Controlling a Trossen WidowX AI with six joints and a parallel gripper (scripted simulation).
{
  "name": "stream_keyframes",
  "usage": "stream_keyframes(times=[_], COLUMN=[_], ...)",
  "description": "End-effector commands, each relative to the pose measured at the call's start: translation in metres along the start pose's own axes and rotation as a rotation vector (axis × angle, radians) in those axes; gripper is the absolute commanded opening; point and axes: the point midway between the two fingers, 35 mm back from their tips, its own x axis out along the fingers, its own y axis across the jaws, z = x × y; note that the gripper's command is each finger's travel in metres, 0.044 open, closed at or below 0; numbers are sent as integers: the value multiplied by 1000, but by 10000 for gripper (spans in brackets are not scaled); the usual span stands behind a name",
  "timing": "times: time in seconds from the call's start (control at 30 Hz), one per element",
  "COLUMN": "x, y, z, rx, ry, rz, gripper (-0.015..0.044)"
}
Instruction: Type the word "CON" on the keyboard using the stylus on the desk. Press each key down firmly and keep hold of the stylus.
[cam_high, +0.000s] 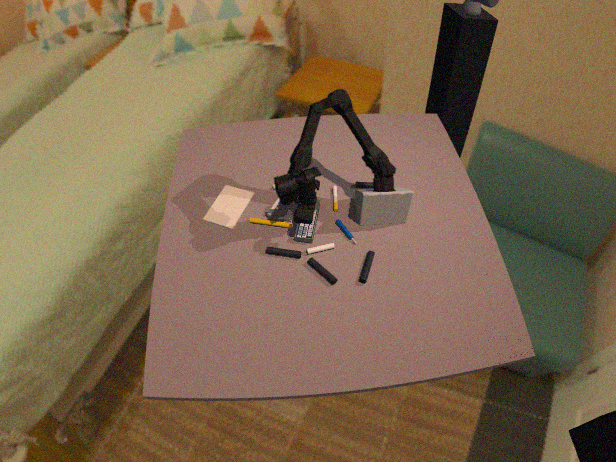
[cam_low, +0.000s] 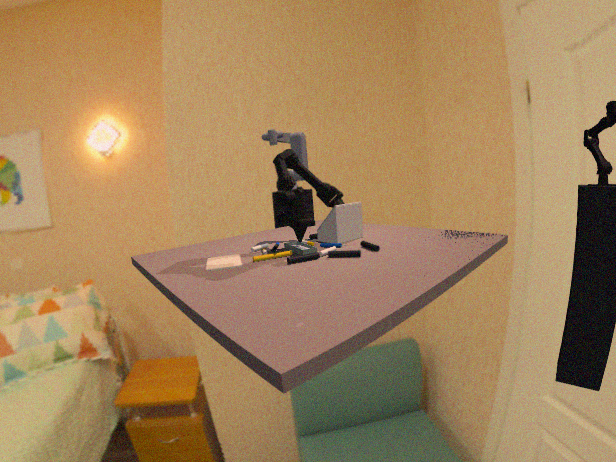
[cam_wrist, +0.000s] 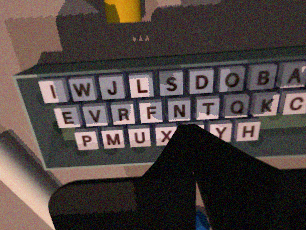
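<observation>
The small green keyboard (cam_high: 306, 231) (cam_low: 296, 245) (cam_wrist: 31, 146) lies in the middle of the desk, with white letter keys. In the wrist view the key C (cam_wrist: 296, 103) is at the right edge, O (cam_wrist: 233, 82) is in the top row and N (cam_wrist: 178, 109) is in the middle row. My gripper (cam_high: 303, 218) (cam_low: 300, 238) (cam_wrist: 186, 132) is shut, with its black tips just above the keyboard's bottom key row, between X and Y. I see nothing between the fingers. A blue stylus-like pen (cam_high: 345, 231) (cam_low: 330, 245) lies on the desk right of the keyboard.
A yellow pen (cam_high: 270, 222) (cam_low: 271, 256) (cam_wrist: 122, 10) lies left of the keyboard. Three black cylinders (cam_high: 283, 252) (cam_high: 322, 270) (cam_high: 366, 266) and a white stick (cam_high: 320, 248) lie in front. A paper sheet (cam_high: 229, 205) lies to the left and the grey wedge-shaped box (cam_high: 381, 206) to the right.
</observation>
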Motion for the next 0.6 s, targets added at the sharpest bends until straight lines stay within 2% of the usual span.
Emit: stream_keyframes(times=[0.0, 0.1, 0.27, 0.57], x=[-1, -1, -1, -1], y=[-3, -11, -62, -63], z=[1, 2, 1, 1], rx=[2, 2, 1, 1], ry=[-6, -5, -5, -5], rz=[-1, 0, -4, -4], gripper=[0, 0, 0, 0])
